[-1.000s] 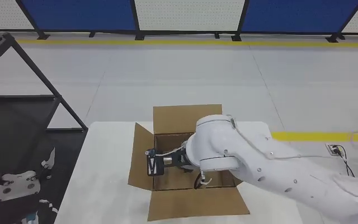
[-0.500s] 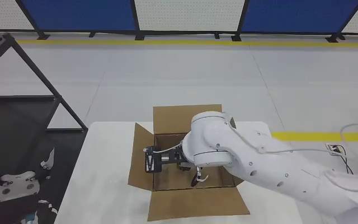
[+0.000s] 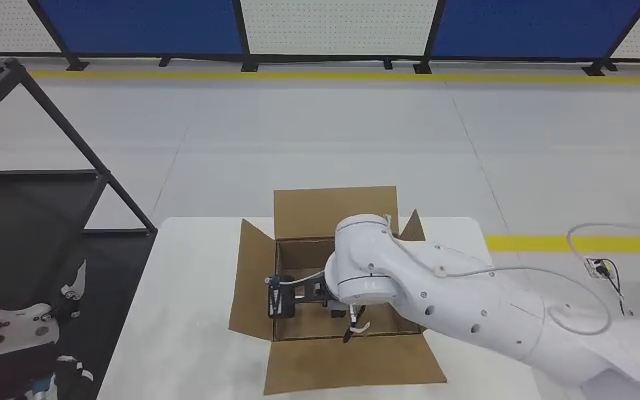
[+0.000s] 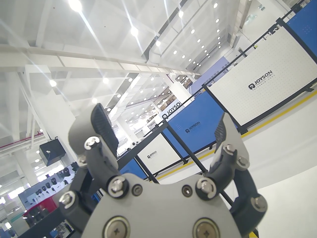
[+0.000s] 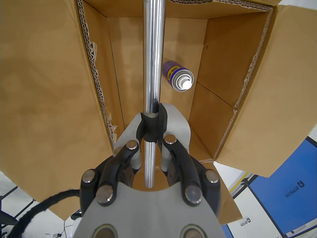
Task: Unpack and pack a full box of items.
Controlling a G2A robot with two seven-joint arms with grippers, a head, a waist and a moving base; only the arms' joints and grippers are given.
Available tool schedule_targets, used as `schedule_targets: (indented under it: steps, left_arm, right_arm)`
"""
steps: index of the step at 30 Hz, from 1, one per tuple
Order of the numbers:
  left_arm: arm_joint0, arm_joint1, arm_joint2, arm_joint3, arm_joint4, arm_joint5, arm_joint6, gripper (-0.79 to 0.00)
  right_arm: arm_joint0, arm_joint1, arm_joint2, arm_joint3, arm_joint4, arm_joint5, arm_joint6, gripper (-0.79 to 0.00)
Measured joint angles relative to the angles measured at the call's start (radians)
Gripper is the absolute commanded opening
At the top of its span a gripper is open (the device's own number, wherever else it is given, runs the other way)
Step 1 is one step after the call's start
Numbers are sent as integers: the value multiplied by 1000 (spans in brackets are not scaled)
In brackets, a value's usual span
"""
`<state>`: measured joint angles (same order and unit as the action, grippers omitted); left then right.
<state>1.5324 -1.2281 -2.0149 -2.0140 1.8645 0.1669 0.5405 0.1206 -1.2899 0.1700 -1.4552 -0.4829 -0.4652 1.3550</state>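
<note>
One metal tube [image 5: 153,50]: clamped in right pincer [image 5: 151,127], held along the open box [image 5: 223,50], probably to clear its walls.
Spray can [image 5: 177,75]: inside, on the bottom.
Left pincer [image 4: 162,117]: spread, empty.

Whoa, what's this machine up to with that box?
A two-armed robot is working at an open brown cardboard box on a white table. Its right hand is shut on a long shiny metal tube, held lengthwise across the box's opening. A purple spray can with a white nozzle sits inside the box. The left hand is open and empty, pointing up toward the ceiling.
</note>
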Motion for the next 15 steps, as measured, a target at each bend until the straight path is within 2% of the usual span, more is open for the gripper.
schedule_targets:
  steps: [11, 15]
  left_arm:
    - [2, -1, 7, -1, -1, 7, 5, 0]
    - [2, -1, 7, -1, -1, 7, 5, 0]
  right_arm:
    - [-87, -89, 0, 145, -154, -47, -47, -785]
    - [-88, -92, 0, 152, -158, -47, -47, -785]
